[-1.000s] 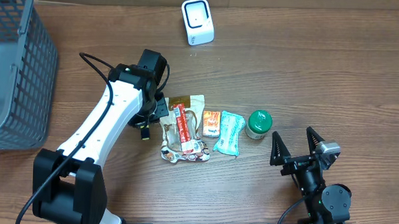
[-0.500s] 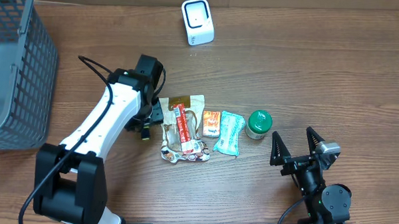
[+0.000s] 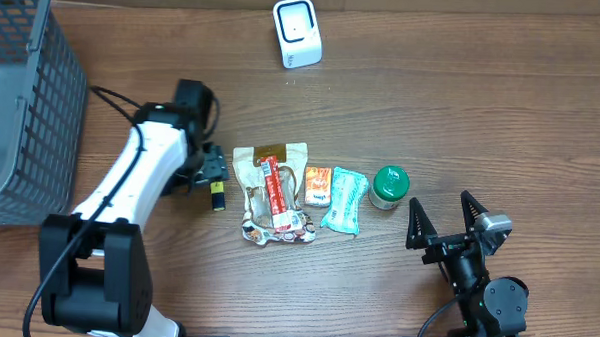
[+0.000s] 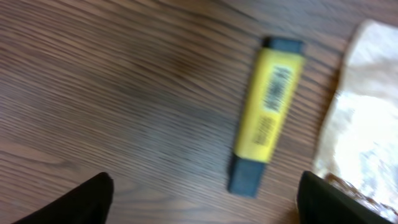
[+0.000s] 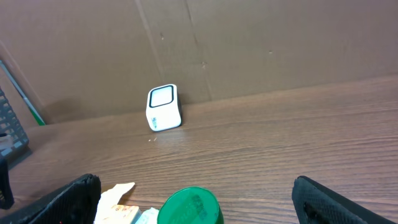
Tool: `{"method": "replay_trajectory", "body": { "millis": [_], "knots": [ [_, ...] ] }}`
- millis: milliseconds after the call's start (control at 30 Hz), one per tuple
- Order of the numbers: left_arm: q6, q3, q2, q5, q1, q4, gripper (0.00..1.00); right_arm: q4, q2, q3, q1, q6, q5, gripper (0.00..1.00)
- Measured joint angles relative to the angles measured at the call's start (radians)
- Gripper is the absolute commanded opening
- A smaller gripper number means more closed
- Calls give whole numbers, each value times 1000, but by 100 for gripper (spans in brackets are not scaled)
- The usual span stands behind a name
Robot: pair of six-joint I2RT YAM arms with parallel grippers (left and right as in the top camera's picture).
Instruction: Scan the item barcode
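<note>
Left wrist view shows the yellow marker lying loose between the wide-apart left jaws.

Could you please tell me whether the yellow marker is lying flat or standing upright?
Lying flat. The left wrist view shows the yellow marker full length on the table, label up, clear of the open left hand.

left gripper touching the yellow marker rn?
Apart. In the left wrist view, the yellow marker lies flat between the open fingers of the left gripper, with bare table showing on both sides of it.
</note>
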Motion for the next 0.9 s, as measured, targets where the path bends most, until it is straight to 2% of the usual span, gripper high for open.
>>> {"method": "replay_trajectory", "body": {
  "millis": [133, 433, 900],
  "knots": [
    [53, 0, 0, 0, 83, 21, 100, 0, 0, 0, 0, 1, 0, 100],
    [73, 0, 0, -1, 218, 32, 100, 0, 0, 0, 0, 1, 0, 100],
    [73, 0, 0, 0, 220, 33, 100, 0, 0, 0, 0, 0, 0, 100]
  ]
}}
